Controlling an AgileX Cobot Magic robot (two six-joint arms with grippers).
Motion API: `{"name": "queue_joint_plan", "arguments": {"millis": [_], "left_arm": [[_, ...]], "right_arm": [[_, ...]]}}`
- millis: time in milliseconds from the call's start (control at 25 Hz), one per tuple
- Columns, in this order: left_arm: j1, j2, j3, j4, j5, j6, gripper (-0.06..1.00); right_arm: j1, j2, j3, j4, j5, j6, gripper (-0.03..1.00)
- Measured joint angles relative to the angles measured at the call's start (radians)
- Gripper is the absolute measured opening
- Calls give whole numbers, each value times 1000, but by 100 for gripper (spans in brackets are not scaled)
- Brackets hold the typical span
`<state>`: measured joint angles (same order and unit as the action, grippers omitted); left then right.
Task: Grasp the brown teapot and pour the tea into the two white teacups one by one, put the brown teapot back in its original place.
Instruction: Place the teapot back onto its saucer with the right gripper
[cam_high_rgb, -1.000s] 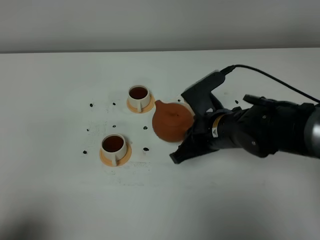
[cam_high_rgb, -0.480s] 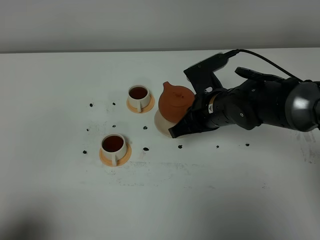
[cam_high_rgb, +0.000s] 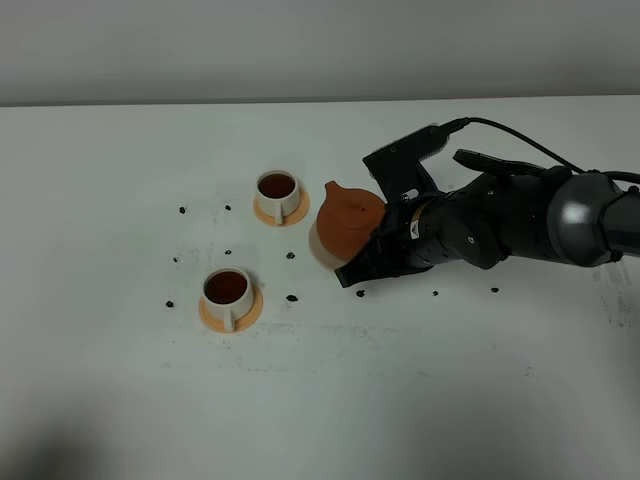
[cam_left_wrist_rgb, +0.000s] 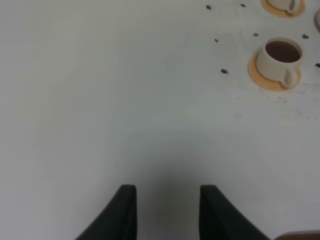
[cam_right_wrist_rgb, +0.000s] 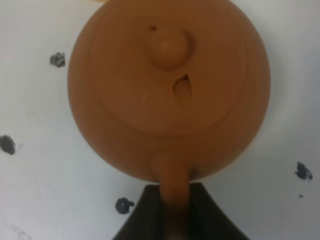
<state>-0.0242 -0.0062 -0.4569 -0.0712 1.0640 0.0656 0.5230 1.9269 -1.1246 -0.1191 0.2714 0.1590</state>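
Reddish-brown round clay teapot (cam_high_rgb: 347, 218) sits mid-bench, its stick handle clamped in the black right gripper (cam_high_rgb: 372, 262); left gripper (cam_left_wrist_rgb: 166, 210) gapes empty.

even, bright lighting; soft shadows; blurred close-up teapot (cam_right_wrist_rgb: 169, 90) in right wrist view

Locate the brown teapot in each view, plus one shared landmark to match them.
Exterior high: brown teapot at centre, right of the far cup, its handle in the right gripper.
Left wrist: only a brown sliver at one edge, probably the teapot; cannot confirm.
Right wrist: teapot fills the frame, lid knob up, handle between the jaws.
Shared landmark: black specks on the white table.
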Motion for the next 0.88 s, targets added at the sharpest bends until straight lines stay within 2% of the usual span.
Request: {"name": "queue_joint_plan", "arguments": {"millis": [320, 880], "left_arm": [[0, 0, 0, 0, 0, 0, 29], [0, 0, 0, 0, 0, 0, 29]], "right_arm": [[-3, 11, -1, 0, -46, 0, 9], [-6, 34, -6, 0, -33, 0, 9]]}}
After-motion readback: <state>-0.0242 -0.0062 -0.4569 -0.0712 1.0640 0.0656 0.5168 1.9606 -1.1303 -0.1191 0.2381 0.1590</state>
